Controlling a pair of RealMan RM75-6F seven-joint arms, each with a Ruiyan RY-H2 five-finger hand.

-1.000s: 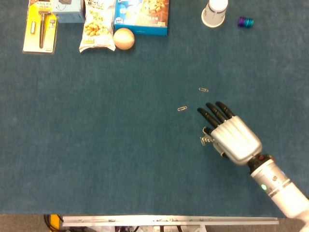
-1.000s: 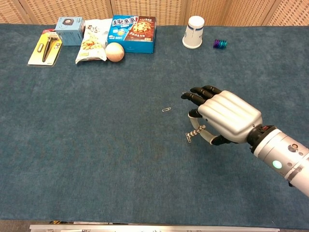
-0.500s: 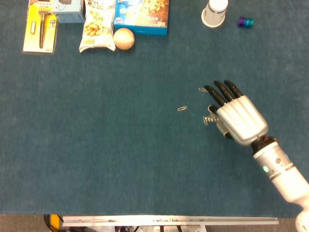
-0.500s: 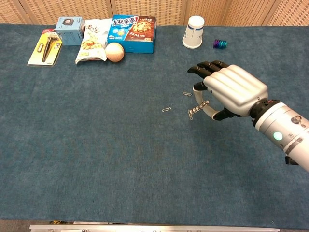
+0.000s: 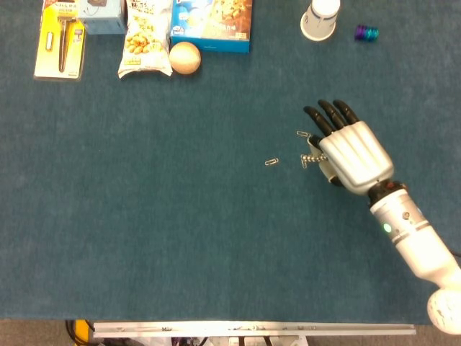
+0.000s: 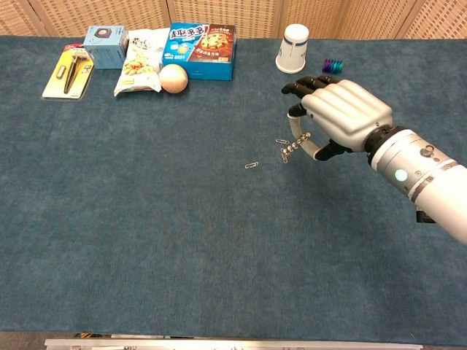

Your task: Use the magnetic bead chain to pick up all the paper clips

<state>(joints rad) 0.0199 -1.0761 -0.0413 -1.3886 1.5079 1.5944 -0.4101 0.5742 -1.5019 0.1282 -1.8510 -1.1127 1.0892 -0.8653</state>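
Observation:
My right hand [image 5: 349,153] [image 6: 341,117] holds a short silver magnetic bead chain [image 5: 310,159] [image 6: 291,149] that dangles from under its palm. The chain's free end hangs just beside one paper clip [image 5: 303,134] [image 6: 282,141] lying on the blue table. I cannot tell whether they touch. A second paper clip [image 5: 271,161] [image 6: 252,165] lies a little to the left of the chain. My left hand is not in either view.
Along the far edge stand a razor pack [image 5: 60,40], a snack bag [image 5: 146,36], a round ball [image 5: 185,58], a blue cookie box [image 5: 215,25], a paper cup [image 5: 319,19] and a purple-green spring toy [image 5: 366,33].
My right hand has carried the bead chain away from me, toward the far paper clip. The chain's end now hangs next to that clip. Both clips lie where they were.

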